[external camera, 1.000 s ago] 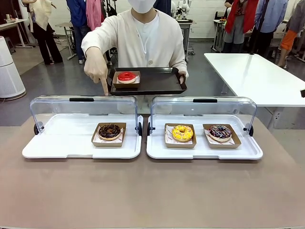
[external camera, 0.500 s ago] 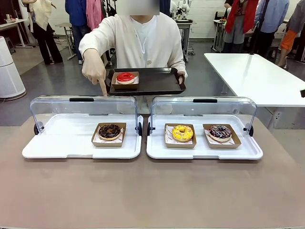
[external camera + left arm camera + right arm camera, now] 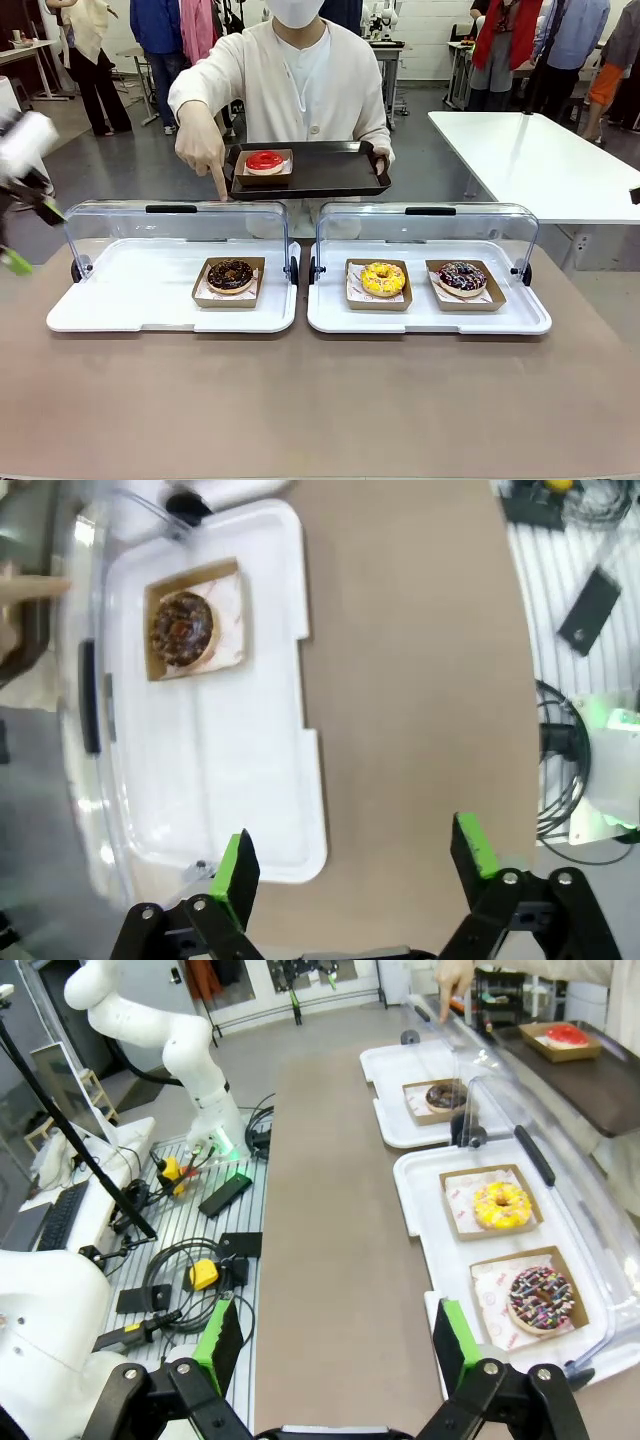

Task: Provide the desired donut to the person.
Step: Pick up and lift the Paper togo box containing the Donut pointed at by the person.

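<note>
Just swung in at left: left claw (image 3: pixel 355 848), spread over desk (image 3: pixel 420 680). Right claw (image 3: pixel 338 1328) spread; hand (image 3: pixel 200 148) pointing at chocolate donut (image 3: pixel 230 274)

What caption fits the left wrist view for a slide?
Left gripper, open, hovers over the table near a lidded white tray holding one chocolate donut.

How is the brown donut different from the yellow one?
The brown donut is dark chocolate; the yellow donut is yellow. The brown donut sits alone in the left case; the yellow donut shares the right case with a sprinkled donut. The person's finger points toward the brown donut's case, not the yellow donut's. Both sit in cardboard trays.
</note>
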Controlling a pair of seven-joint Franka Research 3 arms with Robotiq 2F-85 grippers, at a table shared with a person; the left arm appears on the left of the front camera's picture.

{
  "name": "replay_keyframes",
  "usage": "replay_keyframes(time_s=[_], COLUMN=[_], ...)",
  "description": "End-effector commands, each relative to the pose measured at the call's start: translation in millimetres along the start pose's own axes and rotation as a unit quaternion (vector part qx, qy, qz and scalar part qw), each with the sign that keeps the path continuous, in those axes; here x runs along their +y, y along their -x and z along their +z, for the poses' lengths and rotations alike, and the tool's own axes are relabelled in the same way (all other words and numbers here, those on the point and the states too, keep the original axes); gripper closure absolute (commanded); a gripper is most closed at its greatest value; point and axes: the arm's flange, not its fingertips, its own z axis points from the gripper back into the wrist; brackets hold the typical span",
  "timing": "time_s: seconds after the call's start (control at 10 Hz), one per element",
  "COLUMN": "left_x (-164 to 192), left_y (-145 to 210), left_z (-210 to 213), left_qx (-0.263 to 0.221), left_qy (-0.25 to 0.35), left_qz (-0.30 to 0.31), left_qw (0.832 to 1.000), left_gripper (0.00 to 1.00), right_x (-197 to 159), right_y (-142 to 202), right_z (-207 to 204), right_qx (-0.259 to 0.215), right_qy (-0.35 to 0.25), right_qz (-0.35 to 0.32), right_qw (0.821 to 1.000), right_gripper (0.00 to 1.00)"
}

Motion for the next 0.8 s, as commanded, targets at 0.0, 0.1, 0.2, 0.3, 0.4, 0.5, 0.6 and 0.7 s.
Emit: replay_keyframes(time_s=[0.0, 0.1, 0.2, 0.3, 0.4, 0.5, 0.6, 0.7], left_x=[19.3, 26.5, 34.8, 46.5, 56.8, 65.8, 73.8, 79.0], left_y=[-34.4, -50.3, -61.9, -71.3, -75.3, -74.5, -71.6, -66.8], left_z=[-40.6, -54.0, -67.9, -83.9, -98.7, -112.2, -118.9, -119.0], left_qx=[0.05, 0.057, 0.059, 0.064, 0.063, 0.066, 0.062, 0.054], left_qy=[0.038, 0.061, 0.079, 0.076, 0.077, 0.079, 0.08, 0.077], left_qz=[-0.003, -0.008, -0.005, -0.005, -0.004, -0.003, -0.007, -0.016], left_qw=[0.998, 0.996, 0.995, 0.995, 0.995, 0.995, 0.995, 0.995], left_gripper=[0.0, 0.0, 0.0, 0.0, 0.0, 0.0, 0.0, 0.0], right_x=[0.4, 0.4, 0.4, 0.4, 0.4, 0.4, 0.4, 0.4], right_y=[0.3, 0.3, 0.3, 0.3, 0.3, 0.3, 0.3, 0.3], right_z=[-0.4, -0.4, -0.4, -0.4, -0.4, -0.4, -0.4, -0.4], right_qx=[-0.004, -0.004, -0.004, -0.004, -0.004, -0.004, -0.004, -0.004], right_qy=[-0.001, -0.001, -0.001, -0.001, -0.001, -0.001, -0.001, -0.001], right_qz=[0.003, 0.003, 0.003, 0.003, 0.003, 0.003, 0.003, 0.003], right_qw=[1.0, 1.0, 1.0, 1.0, 1.0, 1.0, 1.0, 1.0], right_gripper=[0.0, 0.0, 0.0, 0.0, 0.0, 0.0, 0.0, 0.0])
